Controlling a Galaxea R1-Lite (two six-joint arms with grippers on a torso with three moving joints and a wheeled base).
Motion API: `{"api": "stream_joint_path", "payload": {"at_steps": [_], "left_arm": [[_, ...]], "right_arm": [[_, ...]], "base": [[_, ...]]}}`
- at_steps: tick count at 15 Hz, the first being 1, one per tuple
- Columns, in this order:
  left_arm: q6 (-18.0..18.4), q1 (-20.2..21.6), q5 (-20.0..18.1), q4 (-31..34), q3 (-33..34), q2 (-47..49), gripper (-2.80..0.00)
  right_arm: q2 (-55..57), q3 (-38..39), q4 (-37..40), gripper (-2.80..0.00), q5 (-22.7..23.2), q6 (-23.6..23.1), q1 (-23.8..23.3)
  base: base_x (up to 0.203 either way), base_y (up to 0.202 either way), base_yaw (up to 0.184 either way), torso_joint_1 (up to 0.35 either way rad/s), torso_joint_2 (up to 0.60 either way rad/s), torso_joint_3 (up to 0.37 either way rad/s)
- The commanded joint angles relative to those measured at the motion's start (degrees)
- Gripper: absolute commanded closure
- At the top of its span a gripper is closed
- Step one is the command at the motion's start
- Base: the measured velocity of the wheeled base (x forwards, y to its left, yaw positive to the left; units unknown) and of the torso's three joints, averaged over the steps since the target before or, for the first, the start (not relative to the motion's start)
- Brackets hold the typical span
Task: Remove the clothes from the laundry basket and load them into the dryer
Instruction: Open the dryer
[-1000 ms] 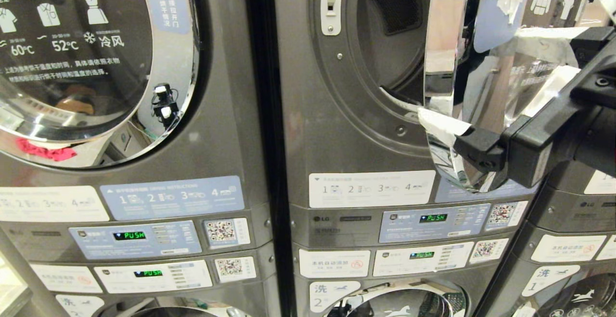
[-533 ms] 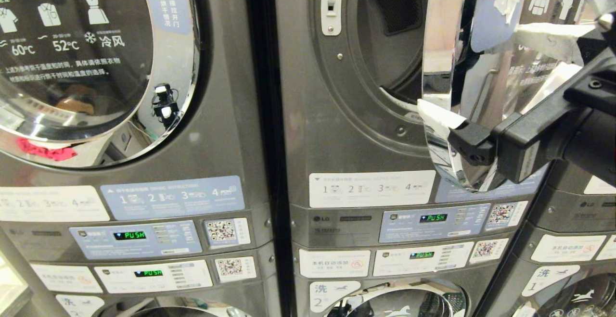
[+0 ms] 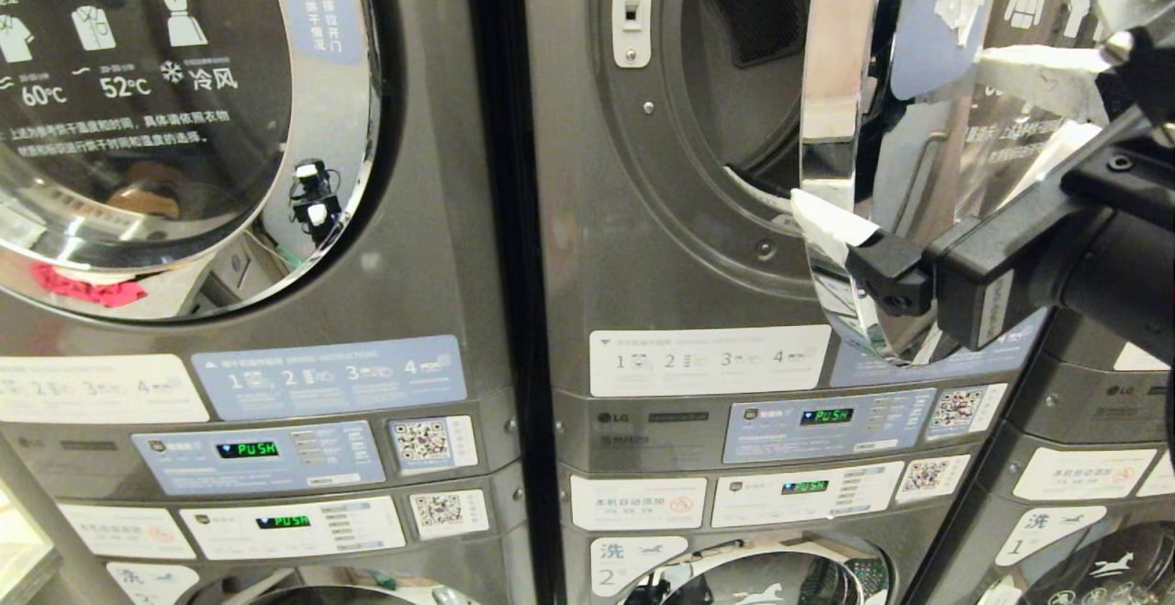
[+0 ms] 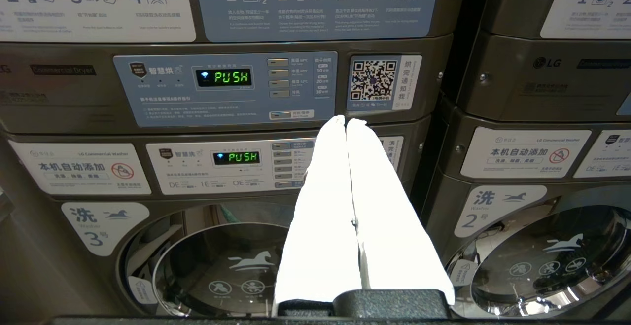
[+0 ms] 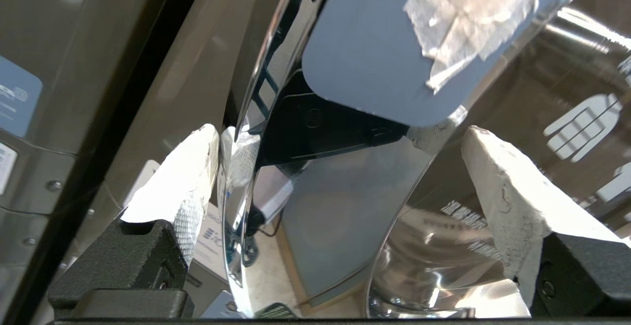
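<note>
I am straddling the chrome rim of the dryer door (image 3: 831, 128) with my right gripper (image 5: 340, 140), jaws spread wide either side of it, likely to swing it and clear the drum (image 3: 734, 63). My left gripper (image 4: 349, 123) is hanging parked, jaws pressed together. No clothes or basket are showing.

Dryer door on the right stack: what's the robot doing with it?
The right gripper is open, its white-padded fingers straddling the chrome rim of the round glass dryer door, which stands partly open on the grey upper dryer. The dark drum opening is exposed; no clothes or basket are in view. The left gripper is shut and parked low, facing the control panels.
</note>
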Motion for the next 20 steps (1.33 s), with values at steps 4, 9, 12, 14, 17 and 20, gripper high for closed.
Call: {"api": "stream_joint_path", "payload": {"at_steps": [4,9,12,14,17,20], "left_arm": [[-0.05,0.02,0.03,-0.01,0.09,-0.02,0.0],[0.04,0.02,0.03,-0.01,0.09,-0.02,0.0],[0.04,0.02,0.03,-0.01,0.09,-0.02,0.0],[0.04,0.02,0.03,-0.01,0.09,-0.02,0.0],[-0.03,0.02,0.03,-0.01,0.09,-0.02,0.0],[-0.01,0.02,0.03,-0.01,0.09,-0.02,0.0]], "right_arm": [[-3.55,-0.31,-0.21,-2.8,-2.73,-3.72,1.44],[-7.91,2.48,-0.12,-2.8,-3.69,-5.76,1.76],[-12.83,7.48,-0.12,-2.8,-3.7,-7.69,2.17],[-16.51,10.61,-0.12,-2.8,-3.97,-8.2,2.13],[-19.3,12.21,-0.12,-2.8,-7.9,-8.9,2.11],[-20.13,12.65,-0.12,-2.8,-8.36,-9.08,2.11]], "base": [[0.0,0.0,0.0,0.0,0.0,0.0],[0.0,0.0,0.0,0.0,0.0,0.0],[0.0,0.0,0.0,0.0,0.0,0.0],[0.0,0.0,0.0,0.0,0.0,0.0],[0.0,0.0,0.0,0.0,0.0,0.0],[0.0,0.0,0.0,0.0,0.0,0.0]]}}
